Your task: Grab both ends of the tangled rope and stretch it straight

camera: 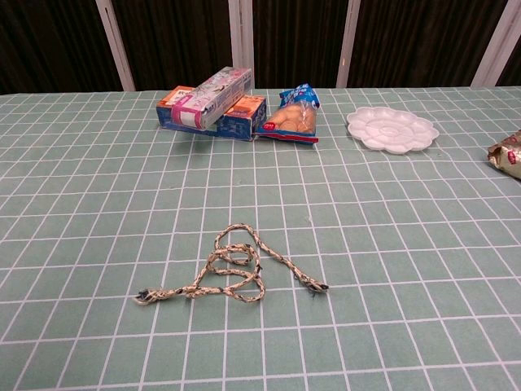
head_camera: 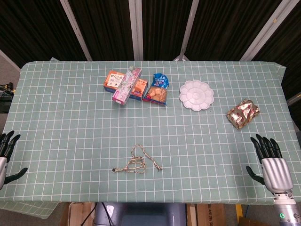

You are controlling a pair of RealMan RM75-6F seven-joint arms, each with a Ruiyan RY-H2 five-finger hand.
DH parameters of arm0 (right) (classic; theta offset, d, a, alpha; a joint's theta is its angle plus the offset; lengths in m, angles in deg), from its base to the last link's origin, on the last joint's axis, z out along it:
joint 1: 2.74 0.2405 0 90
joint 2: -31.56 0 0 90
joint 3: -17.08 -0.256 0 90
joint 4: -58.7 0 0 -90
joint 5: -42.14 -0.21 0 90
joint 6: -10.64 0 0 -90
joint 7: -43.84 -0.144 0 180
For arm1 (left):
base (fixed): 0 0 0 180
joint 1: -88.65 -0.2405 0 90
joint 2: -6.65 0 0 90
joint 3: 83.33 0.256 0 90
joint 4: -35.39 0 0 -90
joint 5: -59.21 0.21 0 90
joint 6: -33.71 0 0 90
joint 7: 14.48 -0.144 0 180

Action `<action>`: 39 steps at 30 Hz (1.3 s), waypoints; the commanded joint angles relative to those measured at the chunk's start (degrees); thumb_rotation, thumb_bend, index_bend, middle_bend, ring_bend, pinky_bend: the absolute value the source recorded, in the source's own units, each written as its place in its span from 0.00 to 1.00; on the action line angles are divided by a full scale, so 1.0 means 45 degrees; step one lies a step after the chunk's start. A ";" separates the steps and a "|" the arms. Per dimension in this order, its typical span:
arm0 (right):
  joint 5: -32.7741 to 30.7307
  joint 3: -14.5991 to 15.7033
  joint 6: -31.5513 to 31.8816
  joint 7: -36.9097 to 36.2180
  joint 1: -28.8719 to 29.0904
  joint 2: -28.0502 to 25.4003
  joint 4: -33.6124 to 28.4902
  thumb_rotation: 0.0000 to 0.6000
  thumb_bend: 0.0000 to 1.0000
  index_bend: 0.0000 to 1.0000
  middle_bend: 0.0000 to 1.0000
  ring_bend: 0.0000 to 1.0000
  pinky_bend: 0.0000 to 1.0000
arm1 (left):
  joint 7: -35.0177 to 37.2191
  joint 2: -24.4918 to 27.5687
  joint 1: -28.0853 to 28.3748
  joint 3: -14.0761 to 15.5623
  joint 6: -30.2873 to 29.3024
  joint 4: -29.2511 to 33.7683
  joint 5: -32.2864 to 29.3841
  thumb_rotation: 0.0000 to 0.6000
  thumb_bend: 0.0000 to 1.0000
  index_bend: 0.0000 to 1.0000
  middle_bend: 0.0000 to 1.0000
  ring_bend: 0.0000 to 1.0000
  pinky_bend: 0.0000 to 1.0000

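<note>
A tangled beige braided rope lies in loops near the table's front middle; in the chest view the rope shows one frayed end at the left and the other at the right. My left hand hovers at the table's front left corner, fingers spread, holding nothing. Off to the front right, my right hand is held palm down with fingers apart and nothing in it. Both hands are far from the rope. Neither hand shows in the chest view.
Along the back stand a pink box lying across orange snack boxes, a blue snack bag and a white flower-shaped palette. A shiny foil packet lies at the right. The green checked tablecloth covers the table.
</note>
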 commanded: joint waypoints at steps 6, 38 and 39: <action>-0.0001 -0.0001 -0.0009 -0.0028 0.0005 -0.0022 -0.0015 1.00 0.30 0.00 0.00 0.00 0.00 | -0.0016 -0.0002 -0.0004 0.0007 -0.0006 0.0028 0.0013 1.00 0.02 0.03 0.00 0.00 0.00; -0.1996 -0.0367 -0.4988 0.2507 0.3163 0.3785 -0.3293 1.00 0.30 0.26 0.02 0.00 0.00 | 0.0077 -0.0056 0.0091 -0.0103 -0.0088 -0.0137 0.0103 1.00 0.02 0.03 0.00 0.00 0.00; -0.2145 -0.0385 -0.5037 0.2650 0.3213 0.4002 -0.3236 1.00 0.30 0.28 0.02 0.00 0.00 | 0.0072 -0.0060 0.0096 -0.0107 -0.0091 -0.0147 0.0108 1.00 0.02 0.03 0.00 0.00 0.00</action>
